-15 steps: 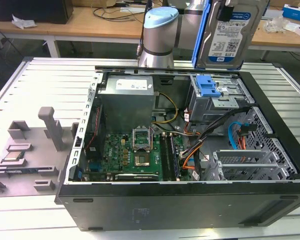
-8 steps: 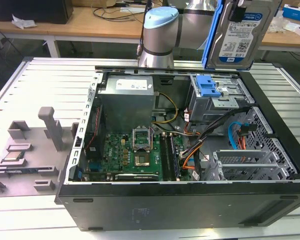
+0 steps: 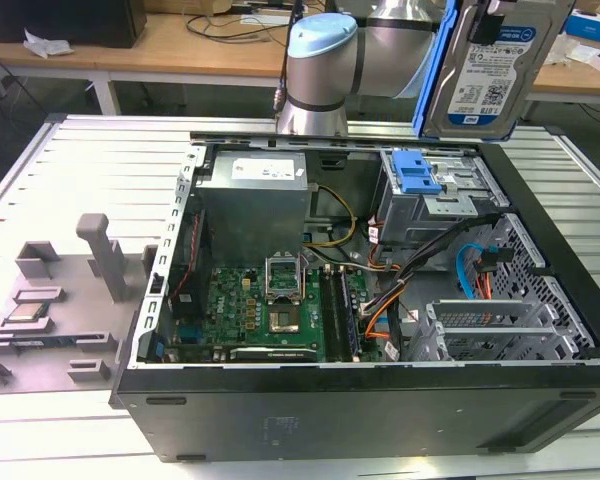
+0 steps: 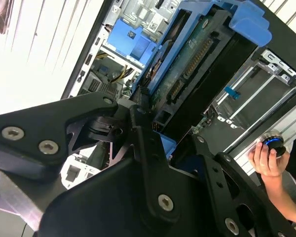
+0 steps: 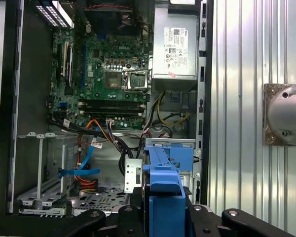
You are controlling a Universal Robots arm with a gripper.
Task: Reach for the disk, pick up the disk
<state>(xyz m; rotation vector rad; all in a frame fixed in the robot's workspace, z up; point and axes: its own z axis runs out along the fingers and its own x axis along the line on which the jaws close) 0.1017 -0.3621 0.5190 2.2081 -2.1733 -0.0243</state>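
Up at one o'clock in the exterior view, the disk (image 3: 488, 75) hangs label-out, well above the open computer case (image 3: 280, 420) and its drive bay (image 3: 435, 200) on the worktop (image 3: 70, 160). My claw (image 5: 163, 205) is clenched on the disk's blue caddy, which sits between the fingers in both wrist views. I judge the pick-up as good as done. To do it well, I'd clamp square on the caddy rails rather than the drive body, and carry it level, clear of the cables (image 3: 475, 275).
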